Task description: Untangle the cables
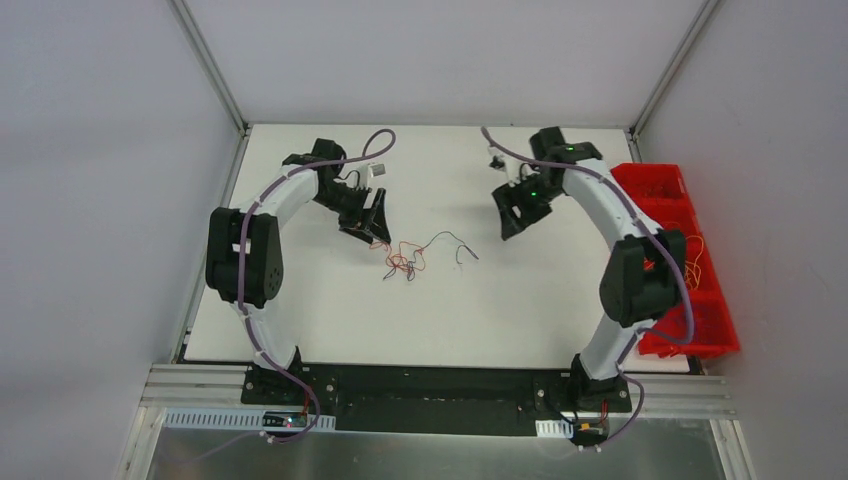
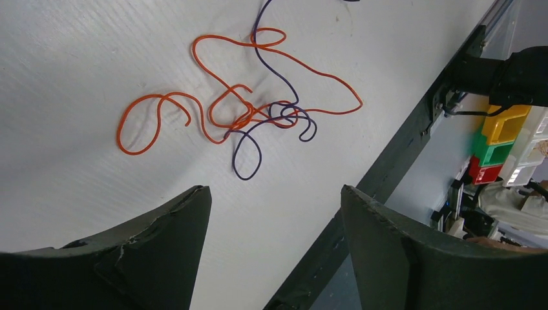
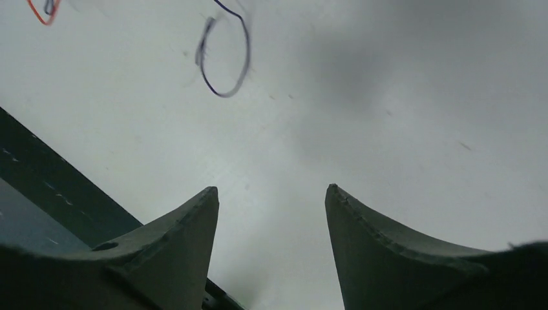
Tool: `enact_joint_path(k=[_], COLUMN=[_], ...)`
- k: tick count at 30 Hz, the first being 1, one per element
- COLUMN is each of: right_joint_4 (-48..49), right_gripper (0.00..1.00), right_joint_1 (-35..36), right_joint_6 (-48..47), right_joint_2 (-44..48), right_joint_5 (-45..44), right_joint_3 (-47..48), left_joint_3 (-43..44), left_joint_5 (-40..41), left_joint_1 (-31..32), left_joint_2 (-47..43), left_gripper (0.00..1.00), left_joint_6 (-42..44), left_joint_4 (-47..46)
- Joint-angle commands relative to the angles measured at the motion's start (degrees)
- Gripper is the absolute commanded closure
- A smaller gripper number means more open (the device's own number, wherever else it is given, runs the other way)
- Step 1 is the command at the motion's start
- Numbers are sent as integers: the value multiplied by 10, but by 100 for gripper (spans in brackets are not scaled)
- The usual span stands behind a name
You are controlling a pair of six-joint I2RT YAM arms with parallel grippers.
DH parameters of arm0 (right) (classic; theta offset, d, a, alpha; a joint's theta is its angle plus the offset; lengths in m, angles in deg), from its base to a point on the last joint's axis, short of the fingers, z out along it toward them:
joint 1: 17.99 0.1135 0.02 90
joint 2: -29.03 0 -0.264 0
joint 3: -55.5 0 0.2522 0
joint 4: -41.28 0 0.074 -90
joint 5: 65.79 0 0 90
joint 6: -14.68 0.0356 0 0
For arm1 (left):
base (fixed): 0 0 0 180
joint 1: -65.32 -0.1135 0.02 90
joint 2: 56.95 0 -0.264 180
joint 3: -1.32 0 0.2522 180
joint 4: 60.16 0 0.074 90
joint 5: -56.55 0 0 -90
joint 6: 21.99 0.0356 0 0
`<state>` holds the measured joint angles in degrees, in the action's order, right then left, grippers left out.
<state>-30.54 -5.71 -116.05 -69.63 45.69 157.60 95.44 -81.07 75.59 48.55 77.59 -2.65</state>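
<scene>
As seen from above, noted orange and purple cables [image 1: 403, 262] knotted mid-way across table [image 1: 300, 300], just beside left gripper [image 1: 374, 234] — jaws apart, empty. Noted loose dark strand [image 1: 450, 243] right of knot, right gripper [image 1: 508, 226] hovering beyond — jaws apart, empty.

Tangled cables [image 1: 403, 262] on white table [image 1: 320, 320]

No text, label, brand, number or sign legible in any of the three views. Only a few faint pale marks on the dark strip [image 3: 52, 174] along the tabletop's near edge in the right wrist view, too small and blurred to read.
</scene>
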Motion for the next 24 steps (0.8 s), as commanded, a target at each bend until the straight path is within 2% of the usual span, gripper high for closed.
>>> enact_joint_path(k=[1,6,12,14,17,19,21,24], right_joint_4=[73,114,150,160,163,163,161,144], right_gripper=[36,39,46,52,71,86,99,100], right_joint_1=[84,138,159,160,160,160,155,137], right_joint_6=[105,123,142,148,152,152,150,138], right_joint_2=[-71,-139,-190,-200,-209,-203,-188,-158], right_joint_5=[55,50,40,33,22,10,-2,-14], right_joint_3=[34,49,41,36,30,18,-2,-31], left_joint_3=[-6,-26,-40,-43,-40,-34,-30,-35], left_joint_5=[-3,-10,-17,-14,-4,7,11,32], left_joint_1=[-2,6,38,47,56,59,60,54], left_joint_2=[12,45,95,110,134,149,158,146], left_gripper=[27,32,36,36,39,47,60,85], left_joint_6=[-25,-87,-120,-139,-173,-188,-197,-199], left_joint_4=[0,-64,-118,-142,-172,-178,-179,-179])
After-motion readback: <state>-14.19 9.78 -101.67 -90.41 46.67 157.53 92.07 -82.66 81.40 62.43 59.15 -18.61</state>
